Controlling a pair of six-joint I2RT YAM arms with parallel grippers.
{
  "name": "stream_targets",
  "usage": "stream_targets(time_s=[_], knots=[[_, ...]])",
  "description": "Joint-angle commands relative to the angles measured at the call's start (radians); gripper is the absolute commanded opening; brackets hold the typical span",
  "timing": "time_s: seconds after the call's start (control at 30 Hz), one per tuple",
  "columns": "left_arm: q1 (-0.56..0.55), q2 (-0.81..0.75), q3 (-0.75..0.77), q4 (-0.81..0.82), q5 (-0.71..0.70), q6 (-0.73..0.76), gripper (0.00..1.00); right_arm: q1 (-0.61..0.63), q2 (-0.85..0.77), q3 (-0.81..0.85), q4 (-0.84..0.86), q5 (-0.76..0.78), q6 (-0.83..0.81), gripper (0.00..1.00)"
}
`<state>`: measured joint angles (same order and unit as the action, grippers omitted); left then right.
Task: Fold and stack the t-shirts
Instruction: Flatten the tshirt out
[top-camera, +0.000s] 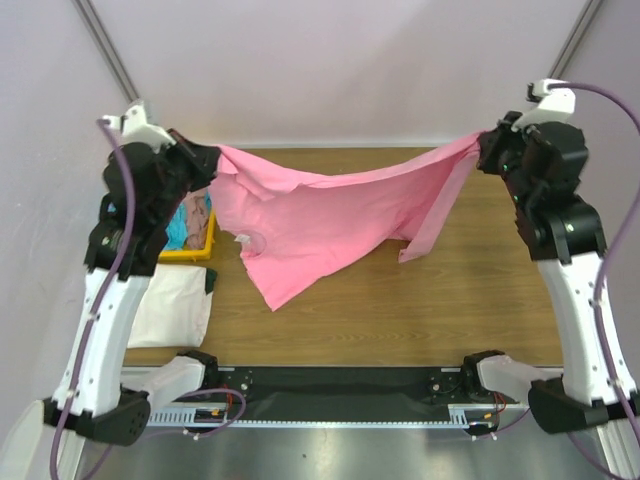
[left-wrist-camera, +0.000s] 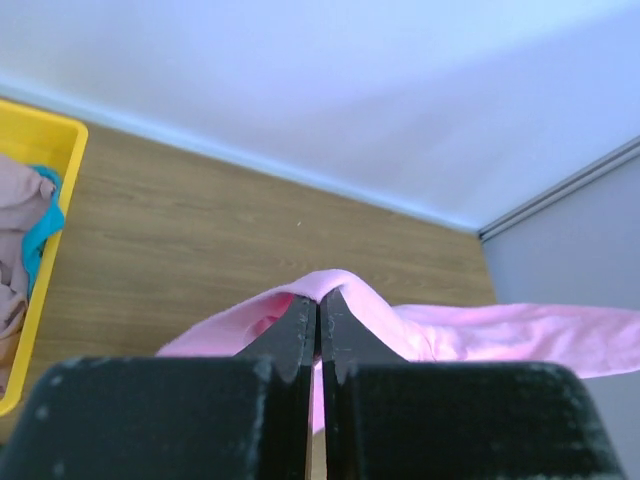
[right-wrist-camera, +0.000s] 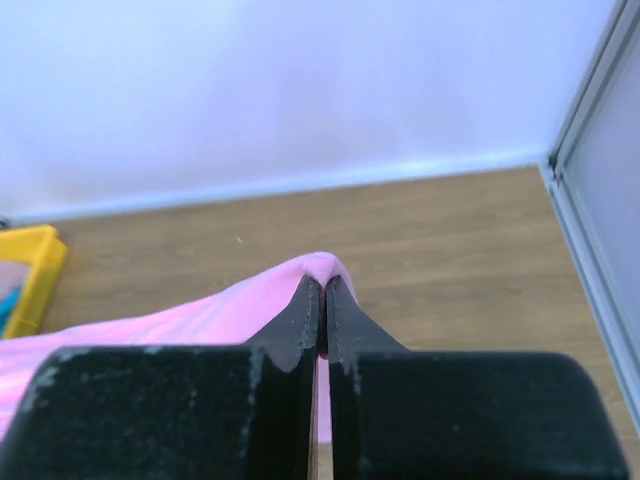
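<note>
I am pinching my left gripper (left-wrist-camera: 318, 308) tight on one edge of the bright pink t-shirt (top-camera: 320, 215), with cloth bulging over the tips. I am clamping my right gripper (right-wrist-camera: 322, 292) the same way on the far edge. Between them the shirt is hanging stretched above the wooden table (top-camera: 480, 300), its lower part sagging toward the near side; I cannot tell whether it is touching the wood. To my left, the yellow tray (top-camera: 185, 255) is holding the turquoise t-shirt (top-camera: 182, 228) and the dusty brown-pink t-shirt (top-camera: 203, 208), bunched together. The cream-white t-shirt (top-camera: 175, 312) is lying flat on the table just in front of the tray.
</note>
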<state>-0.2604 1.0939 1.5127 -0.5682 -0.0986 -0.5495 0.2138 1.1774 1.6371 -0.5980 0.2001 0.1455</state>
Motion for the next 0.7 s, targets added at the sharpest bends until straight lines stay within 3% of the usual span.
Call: stream_targets(time_s=[0.0, 0.3, 0.47, 0.67], knots=[[0.006, -0.077, 0.072, -0.019, -0.027, 0.01, 0.0, 0.001, -0.094, 0.052, -0.008, -0.044, -0.02, 0.0], [0.006, -0.198, 0.283, -0.136, -0.026, 0.106, 0.0, 0.029, -0.268, 0.157, -0.134, -0.079, -0.026, 0.0], [0.006, -0.164, 0.531, -0.249, 0.003, 0.142, 0.0, 0.013, -0.283, 0.28, -0.264, -0.102, -0.032, 0.0], [0.006, -0.085, 0.725, -0.375, 0.034, 0.099, 0.0, -0.105, -0.288, 0.395, -0.377, -0.133, -0.041, 0.0]])
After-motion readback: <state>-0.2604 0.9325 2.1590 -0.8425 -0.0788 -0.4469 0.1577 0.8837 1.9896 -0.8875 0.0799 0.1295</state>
